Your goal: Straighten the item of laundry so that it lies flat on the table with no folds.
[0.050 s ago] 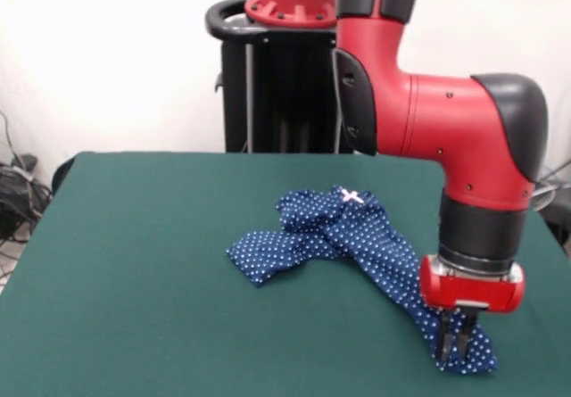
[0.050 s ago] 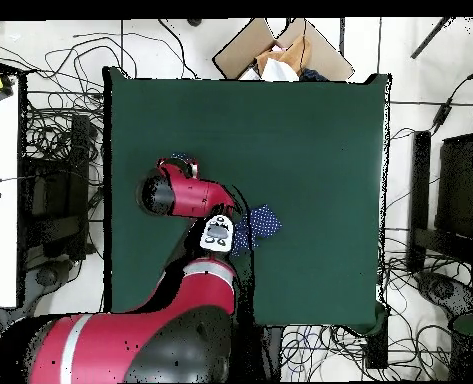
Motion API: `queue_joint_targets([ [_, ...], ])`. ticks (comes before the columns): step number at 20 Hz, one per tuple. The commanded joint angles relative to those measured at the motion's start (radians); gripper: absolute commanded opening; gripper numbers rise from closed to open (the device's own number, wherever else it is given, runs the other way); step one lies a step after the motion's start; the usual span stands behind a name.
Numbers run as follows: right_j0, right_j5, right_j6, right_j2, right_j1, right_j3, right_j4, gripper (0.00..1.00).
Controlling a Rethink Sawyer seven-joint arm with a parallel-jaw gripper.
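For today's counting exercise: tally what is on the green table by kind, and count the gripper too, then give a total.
Polka-dot trousers: 1
Pink-white bow on the trousers' waistband: 1
Gripper, down at one trouser leg's end: 1
Total: 3

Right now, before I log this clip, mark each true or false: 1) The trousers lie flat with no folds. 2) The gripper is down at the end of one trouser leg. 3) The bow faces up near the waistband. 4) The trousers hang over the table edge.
1) False: the trousers are bunched and twisted.
2) True: the gripper is at a leg end; its fingers look close together.
3) True: the bow shows on top.
4) False: they lie wholly on the table.
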Motion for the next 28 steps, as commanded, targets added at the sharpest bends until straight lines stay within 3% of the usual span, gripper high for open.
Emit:
queue_joint_targets([
  [1,0.007,0.046,0.24,0.04,0.124,-0.02,0.082,0.0],
  [3,0.005,0.072,0.227,0.035,0.12,-0.017,0.083,0.0],
  [4,0.001,0.086,0.214,0.034,0.118,-0.017,0.082,1.0],
  [7,-0.003,0.123,0.205,0.029,0.112,-0.015,0.08,1.0],
  [13,0.008,0.276,0.197,-0.036,-0.092,0.135,0.045,1.0],
  [17,0.023,0.371,0.187,-0.088,-0.172,0.173,0.019,1.0],
  [24,-0.092,0.342,0.104,0.054,-0.258,0.286,-0.003,1.0],
  [28,-0.097,0.255,0.114,0.02,-0.242,0.336,-0.048,1.0],
])
